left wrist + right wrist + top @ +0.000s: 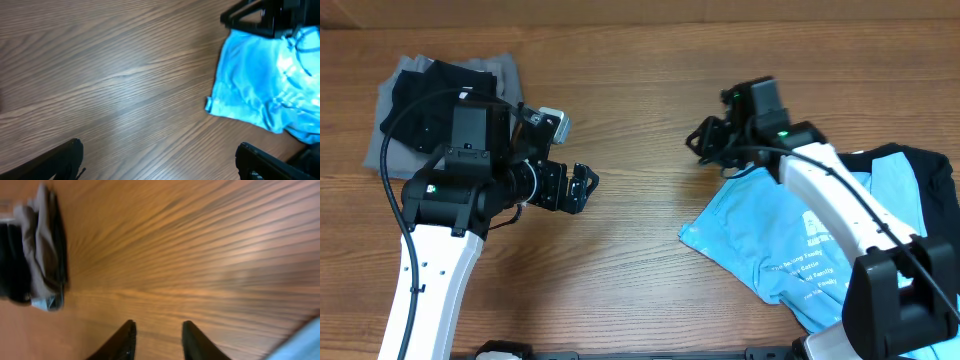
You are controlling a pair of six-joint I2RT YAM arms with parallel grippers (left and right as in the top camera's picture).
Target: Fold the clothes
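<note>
The sky-blue shirt [780, 240] with white lettering lies crumpled at the right of the table, partly under my right arm; in the left wrist view the shirt [260, 85] fills the upper right. My right gripper [705, 140] hovers just beyond the shirt's far-left edge, its jaws parted with only bare wood between them [157, 337]. A sliver of the blue shirt [306, 341] shows at that view's lower right. My left gripper [582, 185] stands wide open over bare table left of centre, fingertips [67, 157] far apart, holding nothing.
A folded stack of grey and black clothes [440, 100] sits at the far left corner, also seen edge-on as a pile [40, 255]. A black garment [932, 170] lies under the blue shirt at the right edge. Wooden table [640, 250] between the arms.
</note>
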